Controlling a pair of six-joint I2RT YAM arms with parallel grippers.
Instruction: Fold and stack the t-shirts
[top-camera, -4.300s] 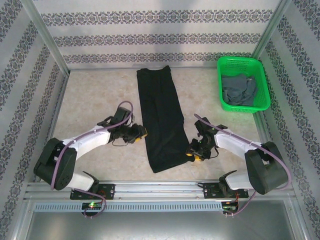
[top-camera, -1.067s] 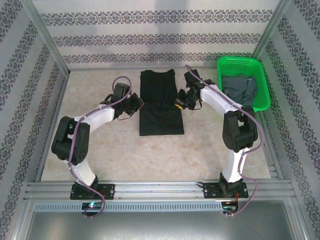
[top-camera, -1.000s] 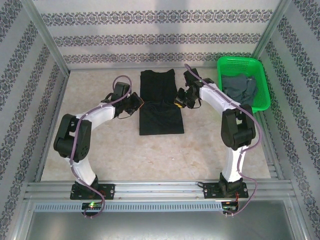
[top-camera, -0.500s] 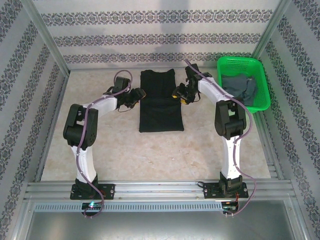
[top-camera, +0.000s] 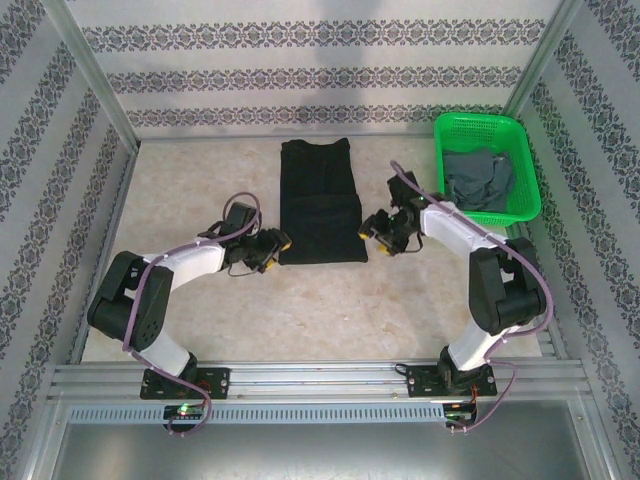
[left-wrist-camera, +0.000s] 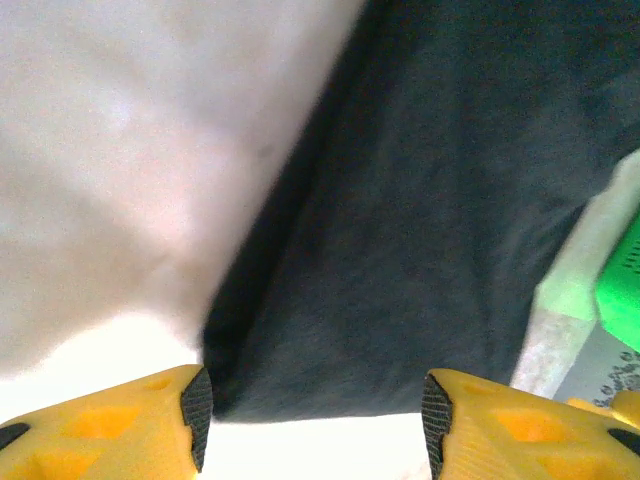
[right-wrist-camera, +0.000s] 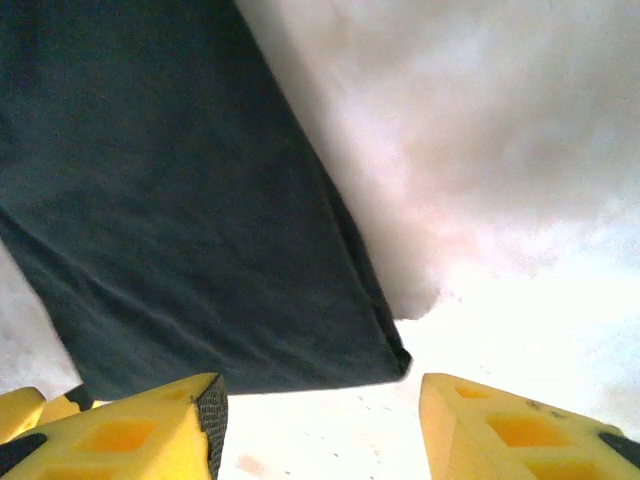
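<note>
**Top external:** black t-shirt (top-camera: 320, 205) lies flat mid-table, long axis running near to far. Grey t-shirt (top-camera: 478, 180) sits crumpled in the green basket (top-camera: 445, 125), far right. Left gripper (top-camera: 275, 250) and right gripper (top-camera: 376, 238) flank the shirt's near corners. Half a second ago both were further up its sides. Table (top-camera: 190, 190) is beige marbled; patterned walls (top-camera: 300, 80) surround it.

**Left wrist:** left gripper (left-wrist-camera: 310, 415) has its jaws apart and empty, with the shirt corner (left-wrist-camera: 400, 220) ahead.

**Right wrist:** right gripper (right-wrist-camera: 320, 420) likewise spread, holding nothing; shirt corner (right-wrist-camera: 170, 200) ahead.
</note>
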